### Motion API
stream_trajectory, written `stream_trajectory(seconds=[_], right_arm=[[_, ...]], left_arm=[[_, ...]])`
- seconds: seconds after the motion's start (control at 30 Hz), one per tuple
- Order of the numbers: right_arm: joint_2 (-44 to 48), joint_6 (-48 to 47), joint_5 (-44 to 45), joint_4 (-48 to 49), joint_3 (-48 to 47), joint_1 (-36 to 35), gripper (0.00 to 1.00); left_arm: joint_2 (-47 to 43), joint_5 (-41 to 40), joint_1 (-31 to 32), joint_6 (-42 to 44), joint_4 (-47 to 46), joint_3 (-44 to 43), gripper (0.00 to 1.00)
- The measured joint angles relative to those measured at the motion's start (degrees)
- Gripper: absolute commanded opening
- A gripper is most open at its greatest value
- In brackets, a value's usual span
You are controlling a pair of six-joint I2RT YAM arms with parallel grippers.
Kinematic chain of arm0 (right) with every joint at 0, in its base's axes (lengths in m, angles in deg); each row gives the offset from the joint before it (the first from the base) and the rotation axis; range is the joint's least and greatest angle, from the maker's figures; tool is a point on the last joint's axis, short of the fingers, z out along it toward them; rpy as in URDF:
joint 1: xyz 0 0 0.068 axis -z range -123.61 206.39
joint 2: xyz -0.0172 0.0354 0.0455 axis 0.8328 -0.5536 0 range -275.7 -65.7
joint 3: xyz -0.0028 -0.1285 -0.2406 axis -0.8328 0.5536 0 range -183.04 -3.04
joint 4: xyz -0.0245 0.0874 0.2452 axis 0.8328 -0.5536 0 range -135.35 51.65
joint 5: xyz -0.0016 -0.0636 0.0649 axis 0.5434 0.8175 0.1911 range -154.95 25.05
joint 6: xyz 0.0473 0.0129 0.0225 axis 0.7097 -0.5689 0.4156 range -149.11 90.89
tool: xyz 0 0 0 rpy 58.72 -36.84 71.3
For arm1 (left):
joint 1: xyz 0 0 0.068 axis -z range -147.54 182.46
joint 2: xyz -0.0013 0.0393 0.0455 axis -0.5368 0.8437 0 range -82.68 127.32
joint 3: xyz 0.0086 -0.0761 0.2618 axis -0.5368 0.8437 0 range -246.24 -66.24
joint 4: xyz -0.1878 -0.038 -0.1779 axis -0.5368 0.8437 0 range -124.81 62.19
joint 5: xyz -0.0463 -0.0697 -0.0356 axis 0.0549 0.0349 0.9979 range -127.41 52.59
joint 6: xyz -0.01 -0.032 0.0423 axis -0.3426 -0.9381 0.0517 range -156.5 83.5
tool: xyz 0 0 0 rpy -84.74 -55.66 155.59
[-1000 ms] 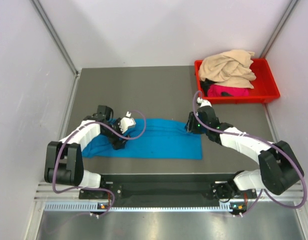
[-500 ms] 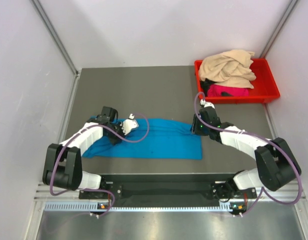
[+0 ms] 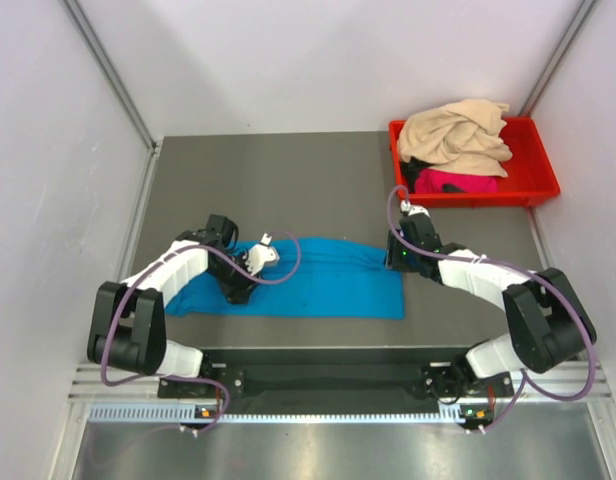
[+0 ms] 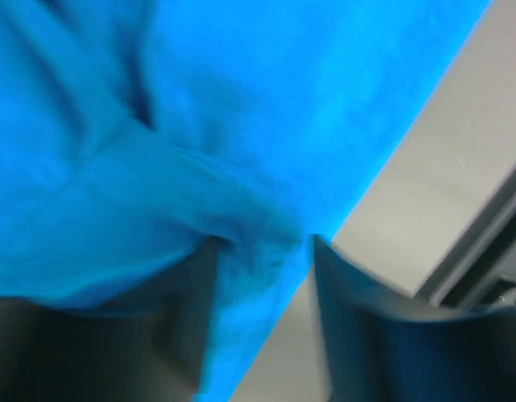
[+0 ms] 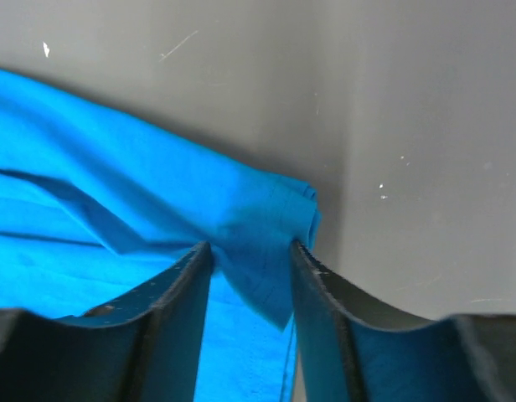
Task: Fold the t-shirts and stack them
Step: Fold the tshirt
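Note:
The turquoise-blue t-shirt (image 3: 328, 285) lies on the grey table as a long folded strip. My left gripper (image 3: 238, 288) is down on its left part, with bunched cloth (image 4: 241, 100) between the part-open fingers (image 4: 262, 247); that view is blurred. My right gripper (image 3: 394, 262) is at the shirt's far right corner, fingers part open around a bunched fold (image 5: 251, 249) of the blue cloth (image 5: 116, 193). The beige-tan shirt (image 3: 453, 135) is heaped in the red bin, with the magenta-pink shirt (image 3: 456, 182) under it.
The red plastic bin (image 3: 538, 188) stands at the back right of the table, just beyond my right gripper. Bare grey table (image 3: 288, 180) lies behind the blue shirt. White walls close in the sides and back.
My left wrist has shifted slightly right and toward the near edge over the shirt's left part. My right gripper has edged slightly right at the shirt's corner. The shirt has barely moved.

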Motion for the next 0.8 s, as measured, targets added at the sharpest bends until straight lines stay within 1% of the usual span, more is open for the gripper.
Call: stream_trajectory(seconds=[0.03,0.13,0.23,0.27,0.3,0.33,0.37,0.43,0.5,0.53,0.57,0.67,0.8], right_arm=[[-0.11,-0.09,0.00,-0.02,0.00,0.02,0.45],[-0.35,-0.55,-0.17,-0.17,-0.11,0.33,0.48],[-0.33,-1.44,-0.17,-1.64,-1.27,1.14,0.51],[-0.33,-1.90,-0.20,-2.14,-1.97,1.46,0.52],[-0.33,-2.36,-0.17,-2.54,-2.60,1.77,0.52],[-0.33,-2.99,-0.17,-2.93,-3.50,2.08,0.53],[-0.33,-3.65,-0.15,-3.32,-4.50,2.29,0.53],[-0.33,-4.70,-0.15,-3.50,-6.05,2.60,0.54],[-0.39,-5.70,-0.22,-3.45,-7.39,2.89,0.54],[-0.72,-6.16,-0.31,-3.50,-8.00,3.06,0.53],[-1.33,-6.67,-0.61,-3.61,-8.76,3.30,0.53],[-3.89,-8.02,-1.40,-3.78,-10.14,3.98,0.52],[-5.16,-8.76,-4.22,-4.15,-9.53,5.20,0.52]], left_arm=[[0.50,0.39,0.11,0.22,0.74,-0.02,0.66],[1.18,2.45,0.13,1.88,5.38,-1.38,0.69],[1.25,5.16,-0.83,2.86,10.34,-5.25,0.71],[1.25,6.56,-2.10,2.75,11.32,-6.97,0.75],[1.16,8.02,-4.20,1.73,11.47,-8.59,0.75],[1.14,9.44,-7.76,0.17,11.10,-10.67,0.75],[1.18,10.56,-12.74,-2.47,9.66,-13.22,0.76],[1.44,8.90,-20.39,-7.82,5.22,-16.81,0.77],[2.40,5.03,-26.21,-13.53,-0.83,-18.88,0.87],[3.30,3.08,-27.50,-15.93,-3.19,-19.12,0.96],[4.46,1.20,-28.22,-18.10,-5.14,-19.17,0.99],[10.08,-3.30,-28.98,-22.86,-8.90,-19.04,0.99],[16.87,-7.32,-29.79,-25.68,-12.17,-18.29,0.99]])
